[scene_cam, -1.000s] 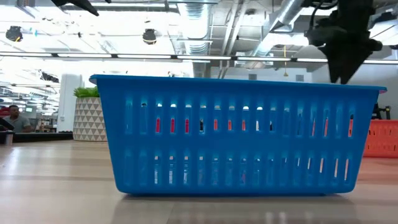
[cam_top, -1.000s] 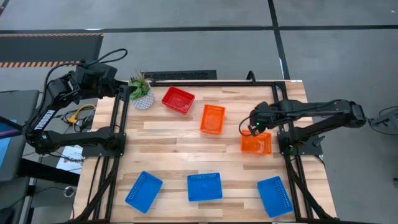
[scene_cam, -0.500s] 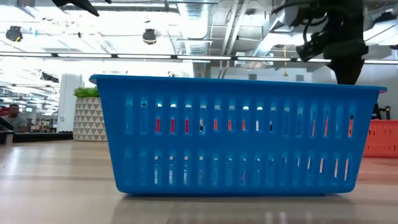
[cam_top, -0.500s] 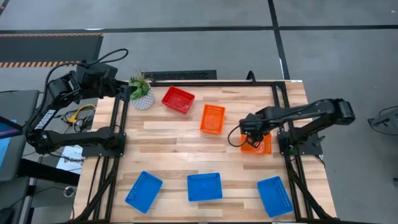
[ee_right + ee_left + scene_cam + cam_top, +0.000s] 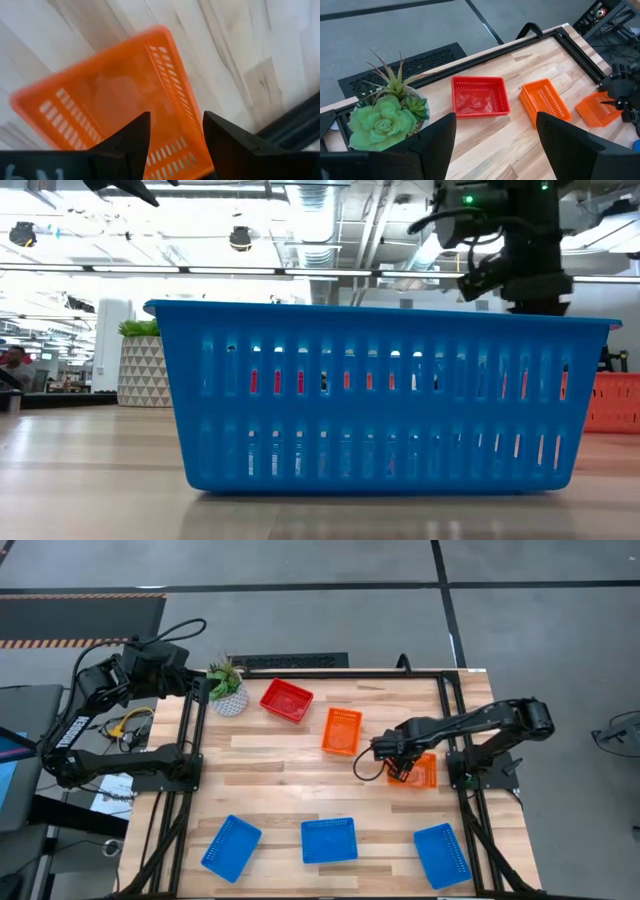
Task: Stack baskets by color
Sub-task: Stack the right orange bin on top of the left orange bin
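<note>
The right gripper (image 5: 393,771) is held over the near-left edge of an orange basket (image 5: 418,771) on the right side of the table (image 5: 280,790). Its fingers are spread apart, and nothing is held between them. In the right wrist view the basket (image 5: 115,95) is seen just past the two fingers.

A second orange basket (image 5: 342,731) sits near the middle, and a red basket (image 5: 287,700) is beside the plant (image 5: 226,687). Three blue baskets are lined along the front: left (image 5: 231,846), middle (image 5: 329,840) and right (image 5: 442,855).

The basket could be pushed away if the fingers are brought down on the rim and not around it. The thin wall could be missed, or slip out when lifted. The basket could also be tipped if only a corner is grabbed.

The left gripper (image 5: 495,150) is kept back by the plant, open and empty.
</note>
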